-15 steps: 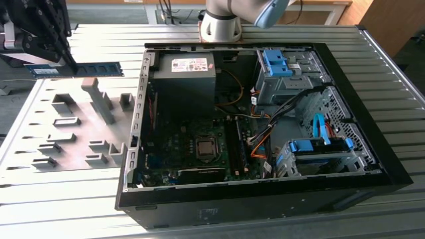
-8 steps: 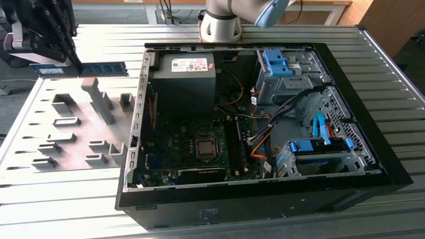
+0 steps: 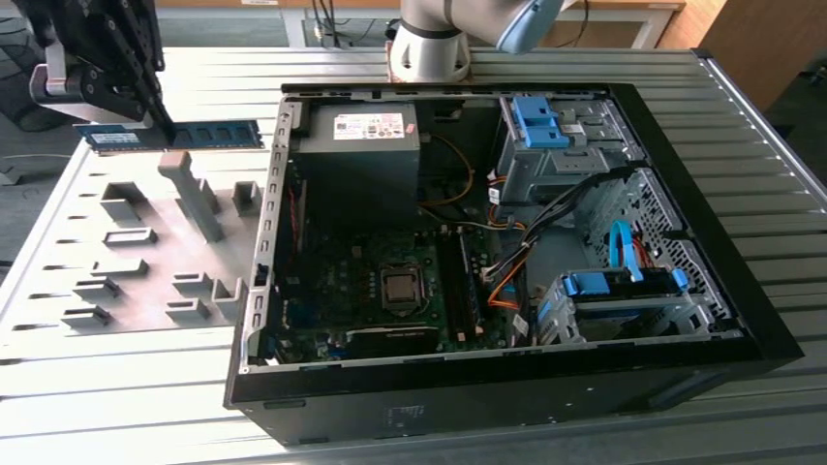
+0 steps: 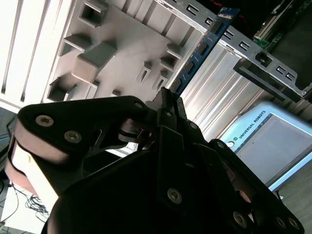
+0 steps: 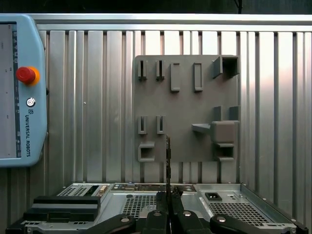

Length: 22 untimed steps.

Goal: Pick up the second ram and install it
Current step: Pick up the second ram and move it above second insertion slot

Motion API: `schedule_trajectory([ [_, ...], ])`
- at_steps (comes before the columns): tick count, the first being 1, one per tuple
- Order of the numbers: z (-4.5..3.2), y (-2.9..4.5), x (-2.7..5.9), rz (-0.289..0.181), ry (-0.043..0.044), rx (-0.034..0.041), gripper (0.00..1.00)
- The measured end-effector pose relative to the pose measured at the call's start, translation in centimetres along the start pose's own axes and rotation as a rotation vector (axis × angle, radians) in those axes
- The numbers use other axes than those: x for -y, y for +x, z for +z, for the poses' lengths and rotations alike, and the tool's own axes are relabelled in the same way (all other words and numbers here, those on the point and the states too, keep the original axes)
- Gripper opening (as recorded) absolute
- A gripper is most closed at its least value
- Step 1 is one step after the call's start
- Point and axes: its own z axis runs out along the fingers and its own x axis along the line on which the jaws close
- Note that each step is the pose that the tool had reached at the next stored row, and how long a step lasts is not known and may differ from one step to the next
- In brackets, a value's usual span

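- Gripper (image 3: 163,128): my two black fingers are closed flat against the second ram, pinching it about midway along its length. In both wrist views they close on the stick's two flat faces.
- Second ram (image 3: 213,135): a blue-green stick held on edge with its long axis level. It hangs clear above the far end of the holder tray, at the exterior view's left, with one end close to the case's edge. In the second wrist view it runs away from the fingertips (image 4: 202,46). In the first wrist view it shows edge-on as a dark line (image 5: 168,161).
- Handling, as I judge it: light, stiff along its length, thin and easily cracked by twisting. The faces are smooth, so it needs a firm, square pinch. A central grip on the two flat faces suits it, keeping off the contact edge and the chips where possible.
- Holder tray (image 3: 142,208): grey, with raised blocks and slots, lying just beside the case.
- Computer case (image 3: 452,373): open, with the motherboard (image 3: 362,291) exposed and the long memory slots (image 3: 460,276) beside the processor socket.
- Table (image 3: 116,392): ribbed metal, under everything.
- Teach pendant (image 5: 19,87): lying on the table.
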Motion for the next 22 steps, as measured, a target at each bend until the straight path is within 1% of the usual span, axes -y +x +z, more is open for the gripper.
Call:
schedule_trajectory([
  [8,0.01,-0.01,1.03,0.000,0.0000,0.0000,0.14],
  [22,0.04,-0.03,2.58,0.000,0.0000,0.0000,0.14],
])
